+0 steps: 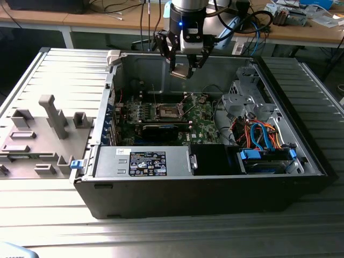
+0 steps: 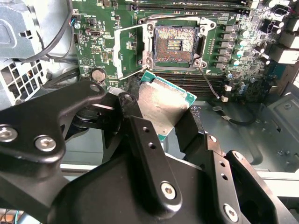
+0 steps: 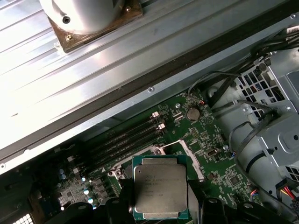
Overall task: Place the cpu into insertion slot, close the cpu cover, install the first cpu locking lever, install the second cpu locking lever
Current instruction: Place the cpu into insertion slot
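gripper (image 1: 185,67) clamped on the cpu (image 3: 160,189), hanging above the motherboard (image 1: 204,121); second wrist view shows the insertion slot (image 2: 176,44) bare, cpu cover (image 2: 127,50) apparently flipped open beside it, exterior view too coarse there.

No print can be read. In the exterior view a black-and-white label (image 1: 147,163) lies on the grey power supply box (image 1: 107,161) at the near side of the computer case (image 1: 188,199), its lines too small to make out. In the first wrist view faint engraved lines cross the metal top of the cpu (image 3: 160,186), too blurred to tell. The green motherboard (image 2: 100,51) carries tiny white markings in the second wrist view, likewise illegible
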Motion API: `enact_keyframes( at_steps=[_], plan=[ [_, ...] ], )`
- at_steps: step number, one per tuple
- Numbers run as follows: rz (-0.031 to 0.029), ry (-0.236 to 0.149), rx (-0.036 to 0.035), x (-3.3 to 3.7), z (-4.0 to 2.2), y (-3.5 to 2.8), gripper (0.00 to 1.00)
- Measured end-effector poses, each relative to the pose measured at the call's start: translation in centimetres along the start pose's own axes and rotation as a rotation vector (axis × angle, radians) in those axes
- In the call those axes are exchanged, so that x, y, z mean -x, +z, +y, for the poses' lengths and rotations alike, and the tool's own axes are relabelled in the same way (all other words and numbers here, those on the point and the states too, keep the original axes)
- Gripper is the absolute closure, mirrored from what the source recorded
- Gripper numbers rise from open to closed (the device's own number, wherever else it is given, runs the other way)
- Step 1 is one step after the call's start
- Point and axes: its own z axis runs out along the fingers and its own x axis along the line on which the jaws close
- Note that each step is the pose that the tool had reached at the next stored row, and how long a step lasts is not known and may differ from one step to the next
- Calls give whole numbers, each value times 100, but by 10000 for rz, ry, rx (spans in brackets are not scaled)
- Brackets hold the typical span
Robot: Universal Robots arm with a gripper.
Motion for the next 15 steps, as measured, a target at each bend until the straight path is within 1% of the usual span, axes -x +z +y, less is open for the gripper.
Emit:
enact_keyframes(
  at_steps=[15],
  plan=[
    [-10, 111, 2, 0, 0, 0, 45]
  ],
)
